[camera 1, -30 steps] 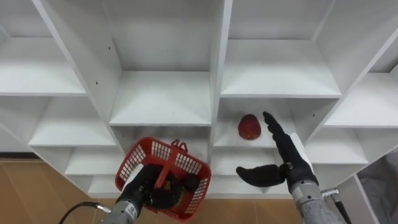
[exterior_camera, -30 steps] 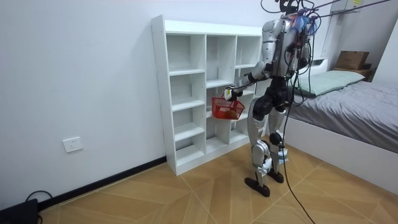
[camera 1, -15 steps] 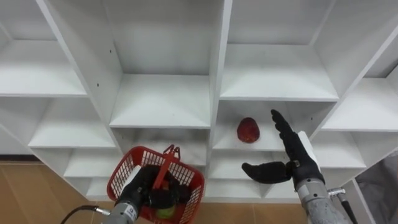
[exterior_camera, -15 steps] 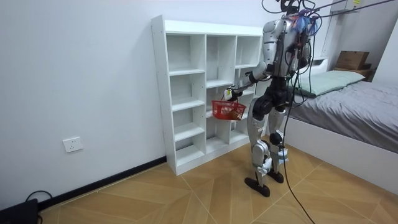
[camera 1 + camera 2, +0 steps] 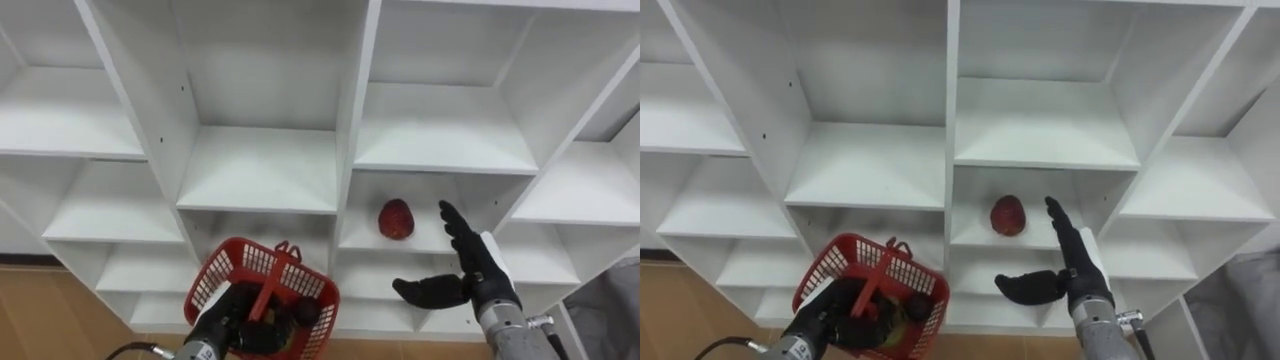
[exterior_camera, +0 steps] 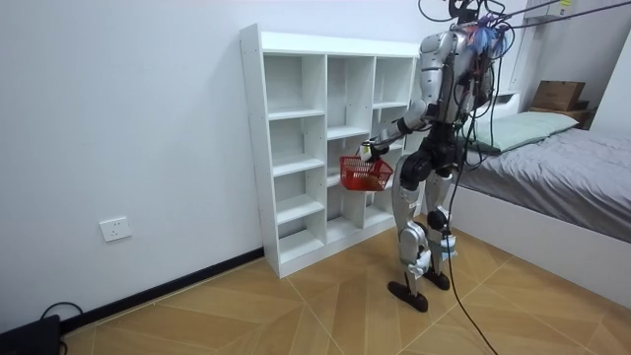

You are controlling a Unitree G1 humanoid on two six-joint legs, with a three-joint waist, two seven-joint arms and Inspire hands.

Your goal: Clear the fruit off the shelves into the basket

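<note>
A dark red fruit lies on a middle shelf of the white closet. My right hand is open just right of and below the fruit, fingers straight, thumb spread, not touching it. My left hand is shut on the handle of a red mesh basket, held low in front of the closet's middle column. Dark and greenish fruit lie inside the basket. In the room view I stand upright facing the closet.
The closet's other compartments hold nothing. A thin vertical divider stands just left of the fruit's compartment. Wooden floor lies below, and a bed stands behind me at the room view's right.
The basket has swung slightly right. The right hand has dropped a little and stays open beside the fruit. The camera view has shifted a little upward.
</note>
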